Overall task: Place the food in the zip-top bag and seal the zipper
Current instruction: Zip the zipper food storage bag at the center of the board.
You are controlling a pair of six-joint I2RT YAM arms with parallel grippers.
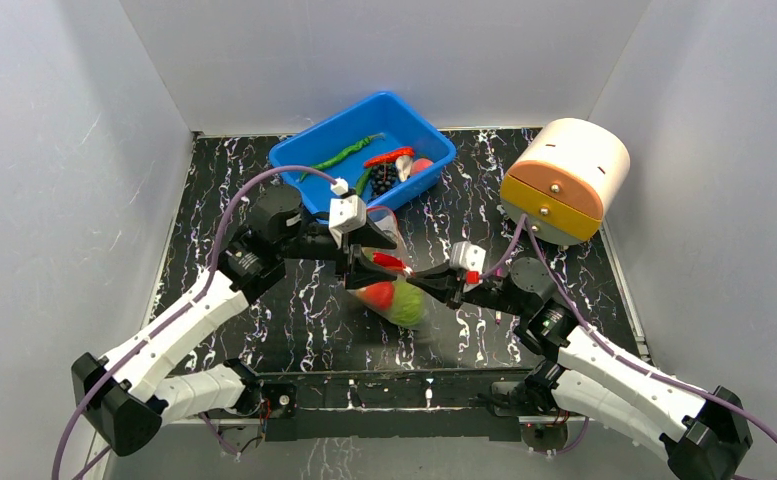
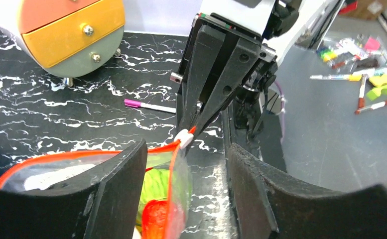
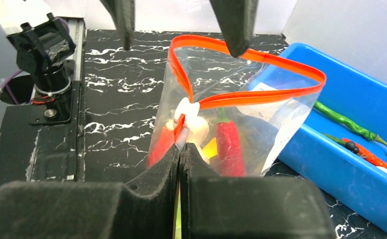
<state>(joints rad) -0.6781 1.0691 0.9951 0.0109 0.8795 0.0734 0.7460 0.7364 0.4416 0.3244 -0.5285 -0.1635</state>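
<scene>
The clear zip-top bag stands mid-table with its mouth open in a loop. Its red-orange zipper has a white end. Inside are food pieces: a green melon, a red piece, a long red piece, a yellow piece and a white piece. My right gripper is shut on the bag's corner just below the white end. My left gripper is open, its fingers straddling the bag's rim at the mouth, holding nothing.
A blue tub behind the bag holds a green chili, a red chili and dark grapes. A round cream drawer unit stands at the back right. A pink-capped pen lies on the table right of the bag.
</scene>
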